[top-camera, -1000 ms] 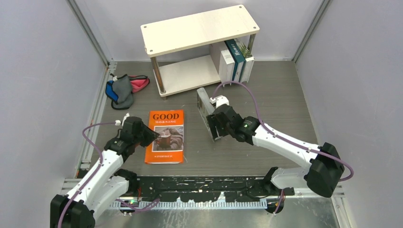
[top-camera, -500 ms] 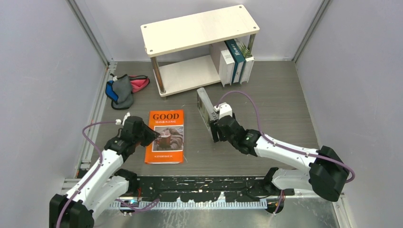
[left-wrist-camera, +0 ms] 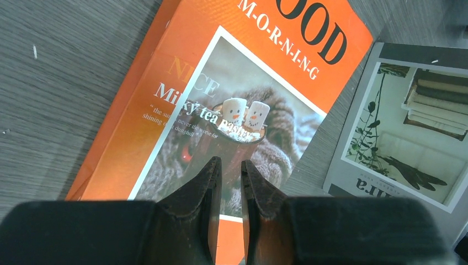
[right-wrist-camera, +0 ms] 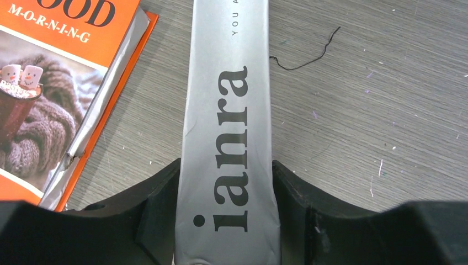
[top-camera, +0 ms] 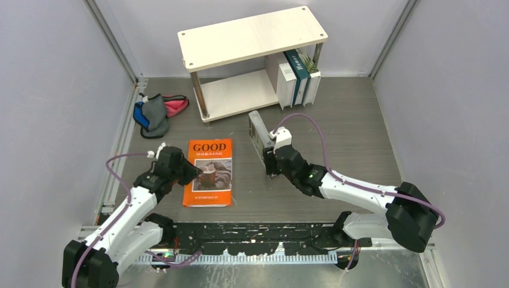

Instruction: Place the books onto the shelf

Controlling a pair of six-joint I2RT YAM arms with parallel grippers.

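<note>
Since a second ago the right arm's wrist has been turned and its elbow lowered. The grey book (top-camera: pixel 259 133) is kept standing on edge, clamped at the spine by the right gripper (right-wrist-camera: pixel 226 168). Bare table (top-camera: pixel 354 132) is left before the shelf (top-camera: pixel 252 36). The left gripper (left-wrist-camera: pixel 230 165), a thin gap between its fingers, is held empty over the flat orange book (top-camera: pixel 210 174).

"GOOD MORNING" on orange book (top-camera: pixel 210 171), "ianra" on grey spine (right-wrist-camera: pixel 229 110)
</note>
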